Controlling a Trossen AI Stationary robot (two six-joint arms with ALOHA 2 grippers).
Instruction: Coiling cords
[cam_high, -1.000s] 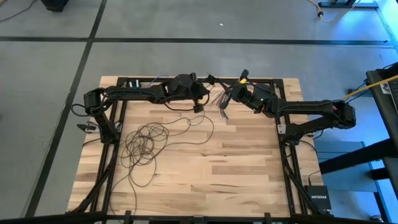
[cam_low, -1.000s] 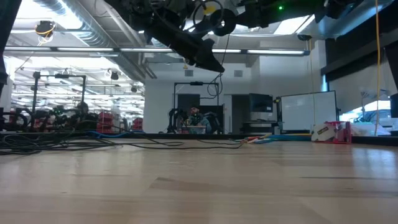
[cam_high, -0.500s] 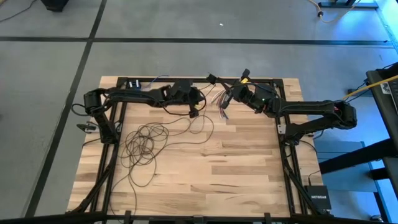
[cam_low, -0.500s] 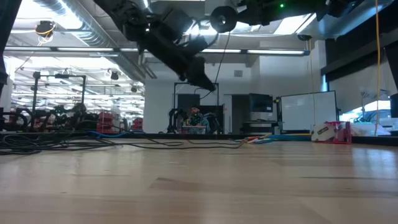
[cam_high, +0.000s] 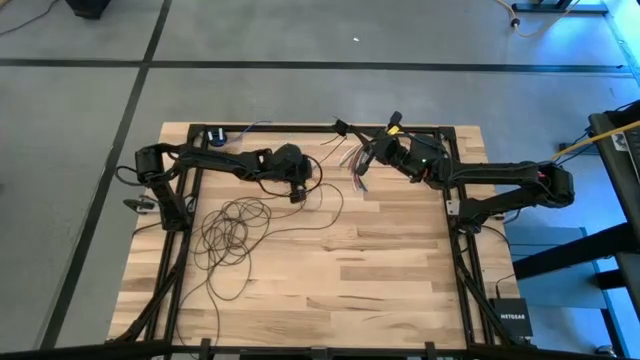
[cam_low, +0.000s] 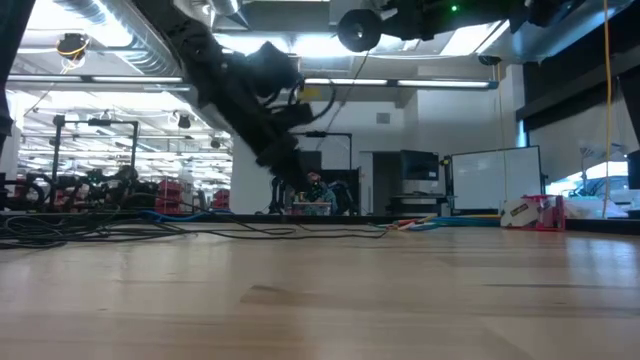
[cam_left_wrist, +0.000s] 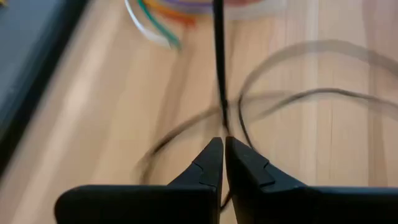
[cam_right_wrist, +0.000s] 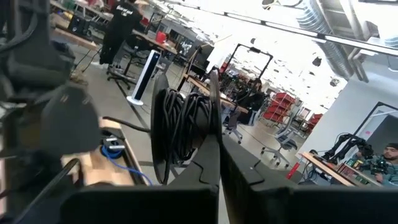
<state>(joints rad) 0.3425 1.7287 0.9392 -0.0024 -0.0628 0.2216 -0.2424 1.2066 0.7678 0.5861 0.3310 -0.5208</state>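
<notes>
left gripper (cam_left_wrist: 222, 144): jaws pinched on cord (cam_high: 232, 232) strand; loops lie below, on tabletop (cam_high: 380, 270)
right gripper (cam_right_wrist: 217, 146): jaws together, raised, at spool of cord

We see the left gripper (cam_high: 297, 194) low over the table (cam_high: 380, 270), w/ the cords (cam_high: 235, 232) looped nearby; the right gripper (cam_high: 372, 152) sits by multicoloured wires (cam_high: 355, 160).
</notes>
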